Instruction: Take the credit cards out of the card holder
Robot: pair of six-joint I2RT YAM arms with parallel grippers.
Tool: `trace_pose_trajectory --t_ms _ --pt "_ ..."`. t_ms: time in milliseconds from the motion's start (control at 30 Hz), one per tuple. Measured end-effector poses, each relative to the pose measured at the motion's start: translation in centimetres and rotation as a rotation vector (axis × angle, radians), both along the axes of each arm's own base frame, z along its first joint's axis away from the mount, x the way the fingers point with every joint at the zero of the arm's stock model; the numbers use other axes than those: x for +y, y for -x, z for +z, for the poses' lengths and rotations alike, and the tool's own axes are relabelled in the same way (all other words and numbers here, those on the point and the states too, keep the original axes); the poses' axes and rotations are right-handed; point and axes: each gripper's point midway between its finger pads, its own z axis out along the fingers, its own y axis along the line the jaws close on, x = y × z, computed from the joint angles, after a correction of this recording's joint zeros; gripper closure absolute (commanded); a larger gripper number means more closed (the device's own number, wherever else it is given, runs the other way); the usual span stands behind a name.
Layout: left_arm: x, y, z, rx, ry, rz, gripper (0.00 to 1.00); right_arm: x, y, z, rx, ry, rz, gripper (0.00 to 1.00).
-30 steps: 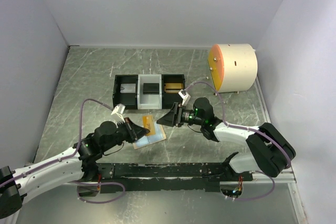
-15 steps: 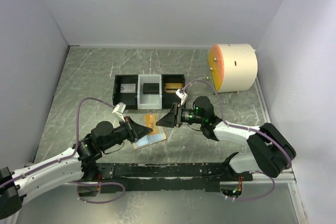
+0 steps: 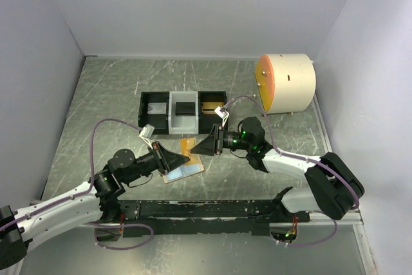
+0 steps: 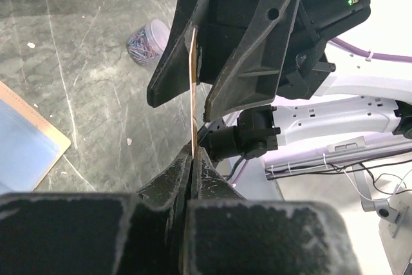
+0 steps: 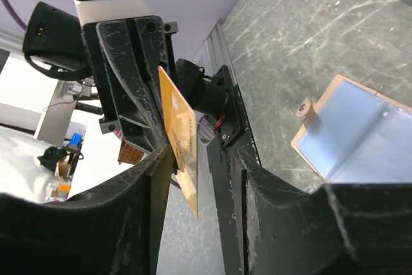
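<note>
A gold credit card (image 3: 188,145) is held roughly flat well above the table, and my left gripper (image 3: 182,157) is shut on its front edge. The left wrist view shows this card (image 4: 193,88) edge-on, rising from my left gripper (image 4: 193,156). My right gripper (image 3: 195,148) faces it from the right. Its jaws are open and straddle the card (image 5: 180,133), which lies against the left finger with a gap to the other. The card holder (image 3: 183,170) lies open on the table below, pale blue side up, also visible in the right wrist view (image 5: 367,133).
A three-compartment black-and-white tray (image 3: 170,123) sits behind the grippers, with a black card (image 3: 185,108) in its middle section and a gold one (image 3: 212,105) in its right section. A large white and orange cylinder (image 3: 286,83) stands at the back right.
My right gripper has risen, and its jaws have narrowed around the raised gold card. The left gripper has kept its hold and shifted slightly back.
</note>
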Motion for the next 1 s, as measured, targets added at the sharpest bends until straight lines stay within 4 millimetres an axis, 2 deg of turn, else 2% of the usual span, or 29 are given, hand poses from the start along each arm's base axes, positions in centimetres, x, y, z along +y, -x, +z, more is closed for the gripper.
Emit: trace_pose_trajectory --t_ms 200,400,500,1000 --pt "-0.1 0.2 0.1 -0.003 0.005 -0.016 0.93 0.1 0.3 1.1 -0.010 -0.041 0.020 0.71" --pt "-0.2 0.3 0.6 -0.014 0.019 -0.024 0.93 0.2 0.6 2.1 -0.019 -0.077 0.042 0.72" --pt "-0.3 0.3 0.8 -0.020 0.027 -0.026 0.93 0.2 0.8 2.2 -0.022 -0.083 0.051 0.74" --pt "-0.1 0.5 1.6 -0.041 0.056 -0.026 0.93 0.3 1.3 2.7 -0.022 -0.109 0.083 0.95"
